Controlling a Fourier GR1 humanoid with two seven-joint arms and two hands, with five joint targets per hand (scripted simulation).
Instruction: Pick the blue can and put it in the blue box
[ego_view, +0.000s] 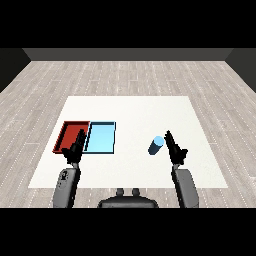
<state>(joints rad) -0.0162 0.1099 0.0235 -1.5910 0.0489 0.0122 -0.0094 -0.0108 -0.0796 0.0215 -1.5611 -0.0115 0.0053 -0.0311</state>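
Five items are being listed here, largest first.

1. Tabletop (135, 112): white, carrying everything below.

2. Light blue tray (101, 138): lying on the robot's left half, side by side and touching the red tray (70, 134) further to the left. It is the goal and is holding nothing.

3. Right hand (174, 148): standing just to the right of the can, fingers straight and pointing away from the robot, not curling round anything. Whether it is touching the can is not clear.

4. Left hand (75, 149): hovering over the near edge where the two trays meet, fingers relaxed, holding nothing.

5. Blue can (156, 145): standing upright on the bare tabletop, well apart from the light blue tray. Its long axis is running vertically, the paler end face pointing up, the darker part being its shaded side.

Risks, as judged: a can standing upright could tip over if the right hand's fingers are nudging it before closing, sending it out of reach. A grasp closing along the long axis, not across it, could let the can slip. Carrying leftward, the drop could be landing in the adjoining red tray, and the left hand is sitting in that path.
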